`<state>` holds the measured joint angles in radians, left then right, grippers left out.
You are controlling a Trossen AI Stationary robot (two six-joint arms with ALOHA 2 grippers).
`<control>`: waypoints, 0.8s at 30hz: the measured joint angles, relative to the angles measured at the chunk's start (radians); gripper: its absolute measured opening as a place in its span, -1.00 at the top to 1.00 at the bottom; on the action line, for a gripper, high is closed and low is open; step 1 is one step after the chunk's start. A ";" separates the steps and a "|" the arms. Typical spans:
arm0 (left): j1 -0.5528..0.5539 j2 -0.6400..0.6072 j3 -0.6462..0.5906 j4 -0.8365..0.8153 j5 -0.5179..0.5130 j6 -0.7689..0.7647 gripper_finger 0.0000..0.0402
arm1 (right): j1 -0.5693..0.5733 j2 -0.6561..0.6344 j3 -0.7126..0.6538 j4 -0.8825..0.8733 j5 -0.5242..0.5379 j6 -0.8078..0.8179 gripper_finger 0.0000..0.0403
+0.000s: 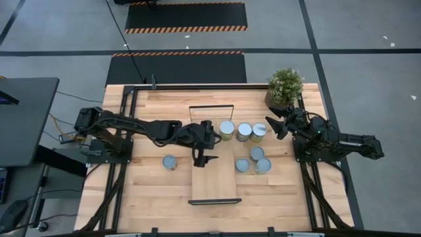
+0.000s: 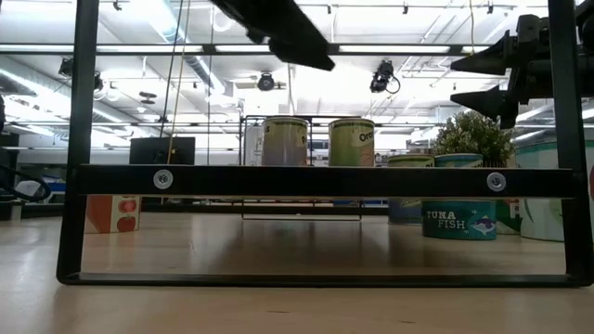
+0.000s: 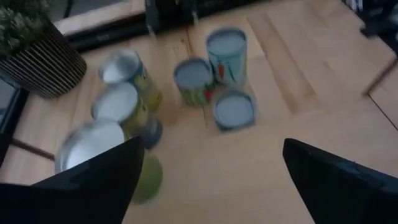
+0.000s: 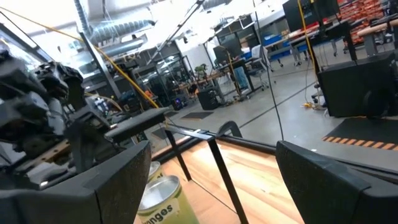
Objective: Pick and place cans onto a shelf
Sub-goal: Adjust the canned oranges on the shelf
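Light-wood shelf [image 1: 214, 176] flat, rectangular; round silvery-lidded cans [image 1: 245, 131] beside; left fingers [image 3: 93, 180] spread, right fingers [image 4: 124, 180] spread.

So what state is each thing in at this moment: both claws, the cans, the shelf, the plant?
left claw: open, empty, over the shelf.
right claw: open, empty, beside the row of cans near the plant.
cans: seven show from above, all upright, none gripped.
shelf: standing, near half of its board bare.
potted plant: upright at the table's far corner.
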<state>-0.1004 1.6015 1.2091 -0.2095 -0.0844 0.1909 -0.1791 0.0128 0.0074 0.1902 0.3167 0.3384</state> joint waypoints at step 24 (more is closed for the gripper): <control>-0.001 -0.445 -0.465 0.094 -0.052 -0.244 -0.37 | -0.002 0.359 0.093 0.093 -0.084 0.020 -0.75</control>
<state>-0.1013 1.1561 0.7439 -0.1155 -0.1364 -0.0532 -0.1810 0.3719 0.1002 0.2827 0.2329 0.3579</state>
